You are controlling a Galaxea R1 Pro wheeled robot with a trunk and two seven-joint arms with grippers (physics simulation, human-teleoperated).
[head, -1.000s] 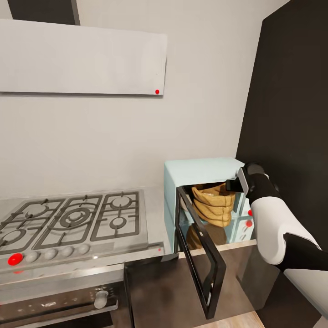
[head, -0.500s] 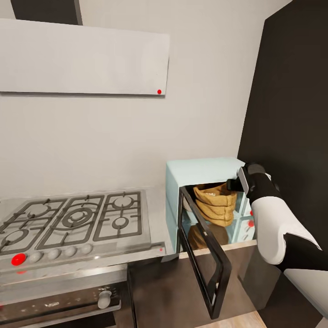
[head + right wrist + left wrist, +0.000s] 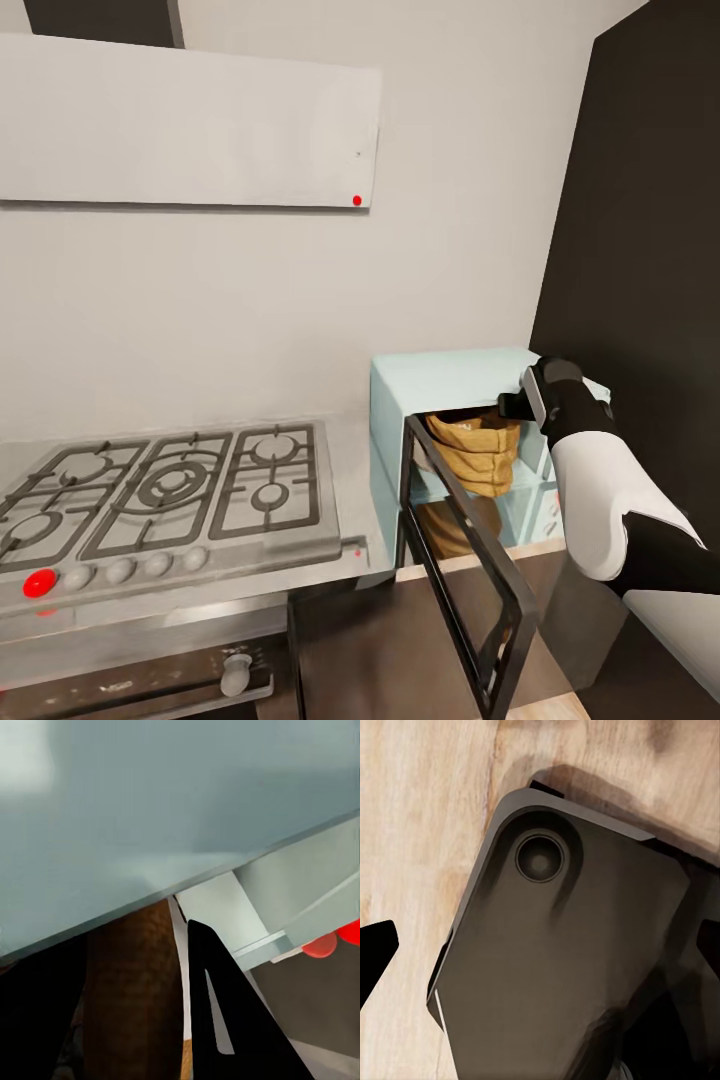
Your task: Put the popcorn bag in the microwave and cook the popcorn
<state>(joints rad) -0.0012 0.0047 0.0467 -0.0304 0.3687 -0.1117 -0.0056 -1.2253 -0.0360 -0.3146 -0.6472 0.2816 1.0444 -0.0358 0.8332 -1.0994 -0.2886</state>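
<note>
Two walls frame the kitchen corner: a pale grey wall (image 3: 250,300) behind the right claw (image 3: 512,405) and a tall black panel (image 3: 640,200) on its outer side. A long white hood (image 3: 180,125) hangs high on the grey wall, well off toward the left arm's side. Below it the grey bench (image 3: 345,470) carries a gas hob (image 3: 165,490) with a red knob (image 3: 38,583), and dark cabinet fronts run beneath.

Just under the right claw stands the mint-blue microwave (image 3: 450,375), its black-framed glass door (image 3: 465,570) swung open toward the camera. The popcorn bag (image 3: 475,450) sits inside the cavity, directly below and touching or nearly touching the claw, upright with its long axis vertical and its rolled rim facing up.

From the right wrist, one black finger (image 3: 225,1012) lies beside the brown bag (image 3: 131,990) under the microwave's pale top edge; whether the claw grips the bag cannot be told.

From the left wrist, a dark robot part (image 3: 562,967) hangs over wooden floor (image 3: 427,832), with black finger tips at both edges, spread wide.
</note>
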